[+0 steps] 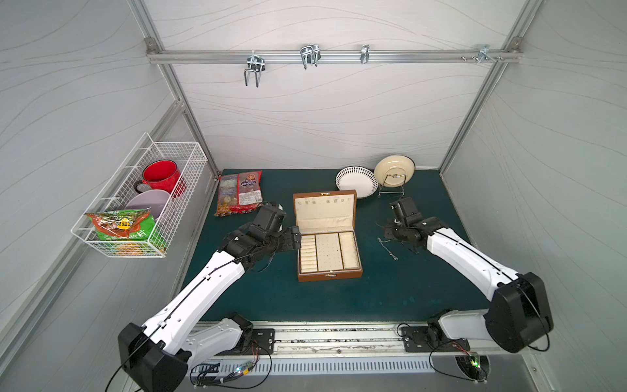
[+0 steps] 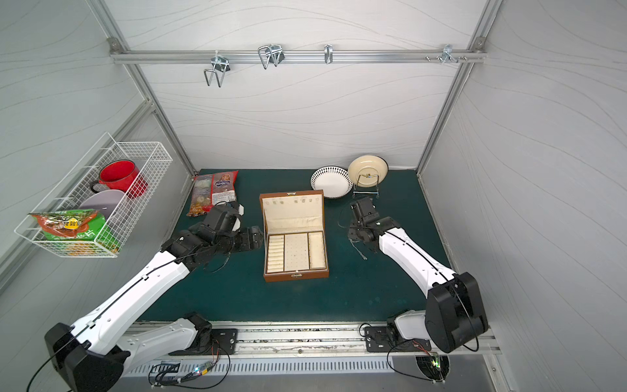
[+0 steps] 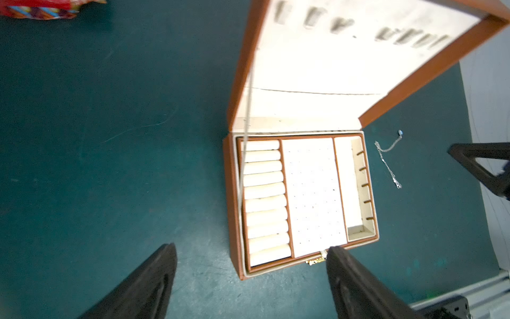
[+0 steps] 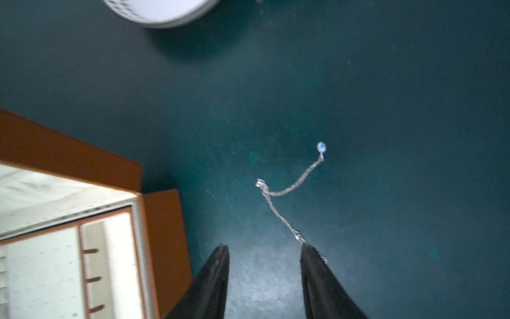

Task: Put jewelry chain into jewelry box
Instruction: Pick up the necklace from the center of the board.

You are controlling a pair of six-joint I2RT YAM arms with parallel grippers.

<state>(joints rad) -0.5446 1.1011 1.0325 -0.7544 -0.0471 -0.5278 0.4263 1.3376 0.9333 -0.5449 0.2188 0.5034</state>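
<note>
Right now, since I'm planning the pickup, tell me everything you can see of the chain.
The chain is very thin, silvery, metal-looking, with a small pale-blue oval pendant at one end. It lies loose on the green mat, bent at one sharp angle, right of the open box and apart from it. Its other end is hidden behind one finger of the open right gripper; nothing grips it.
</note>
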